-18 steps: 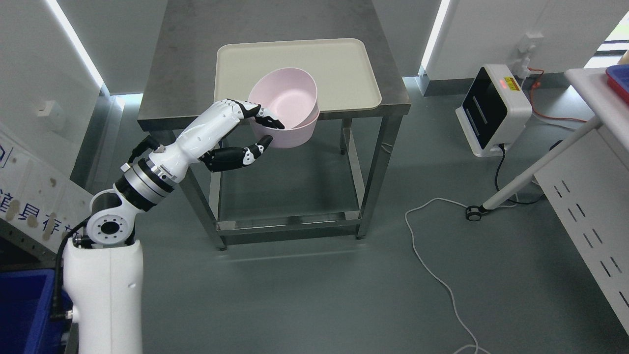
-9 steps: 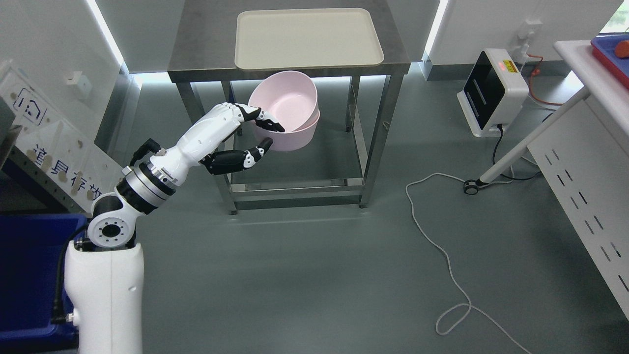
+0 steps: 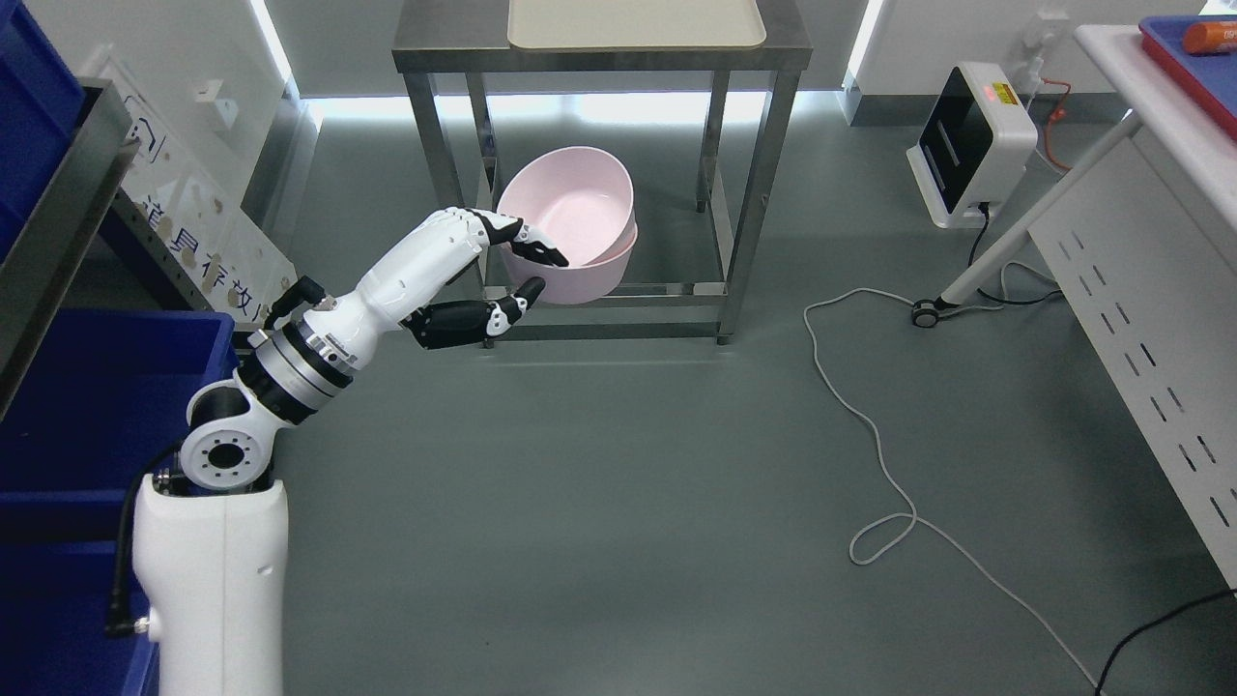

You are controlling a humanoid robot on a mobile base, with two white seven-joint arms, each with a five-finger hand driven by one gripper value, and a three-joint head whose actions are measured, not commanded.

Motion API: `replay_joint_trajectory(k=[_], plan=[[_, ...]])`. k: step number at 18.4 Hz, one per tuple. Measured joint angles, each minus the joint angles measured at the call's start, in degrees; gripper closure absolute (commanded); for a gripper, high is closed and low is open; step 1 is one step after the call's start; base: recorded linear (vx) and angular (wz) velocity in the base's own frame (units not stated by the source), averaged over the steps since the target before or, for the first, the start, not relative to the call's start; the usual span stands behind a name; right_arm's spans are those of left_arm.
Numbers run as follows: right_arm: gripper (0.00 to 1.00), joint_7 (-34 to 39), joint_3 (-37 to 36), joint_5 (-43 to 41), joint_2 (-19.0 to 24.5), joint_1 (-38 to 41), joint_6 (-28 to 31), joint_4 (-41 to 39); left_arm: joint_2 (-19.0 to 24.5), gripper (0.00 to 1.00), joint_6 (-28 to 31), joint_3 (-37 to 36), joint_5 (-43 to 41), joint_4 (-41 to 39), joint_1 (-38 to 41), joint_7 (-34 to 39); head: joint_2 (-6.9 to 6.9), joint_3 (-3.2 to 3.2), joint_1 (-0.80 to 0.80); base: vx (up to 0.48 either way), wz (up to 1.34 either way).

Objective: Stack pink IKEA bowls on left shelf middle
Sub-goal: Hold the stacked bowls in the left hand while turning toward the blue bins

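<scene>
- Nearest me, my white left arm rises from the lower left, beside dark blue plastic bins (image 3: pixel 87 406) stacked along the left edge.
- The left robot hand (image 3: pixel 503 275) is clamped on the two nested pale pink round plastic bowls (image 3: pixel 575 232): black fingertips (image 3: pixel 541 253) hook over the near rim into the upper bowl, the thumb presses the outer wall from below.
- The bowls hang in the air, clear of any surface, their mouth opening up and tipped slightly toward the camera. Being round they have no long axis. One sits inside the other, the upper rim a little above the lower.
- On the grey floor to the right a white cable (image 3: pixel 870 454) snakes and loops, well apart from the bowls.
- Just behind the bowls stands the stainless steel table (image 3: pixel 599 58); in my view the bowls overlap its legs and lower crossbars, though I cannot tell whether they touch.
- A cream rectangular tray (image 3: pixel 638 24) lies on the table top, partly cut off by the frame edge.
- Farther right a white box device with a black front panel (image 3: pixel 971 140) sits on the floor, near a white perforated cabinet (image 3: pixel 1150 319).
- My right arm is out of sight.
</scene>
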Motion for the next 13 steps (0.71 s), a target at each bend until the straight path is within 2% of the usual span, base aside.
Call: replay_joint_trajectory(k=[13], plan=[[0.00, 0.00, 0.00, -0.01, 0.00, 0.02, -0.11, 0.00, 0.00, 0.96, -1.02, 1.02, 0.69, -0.69, -0.03, -0.04, 0.00, 0.00, 0.00, -0.264, 0.19]])
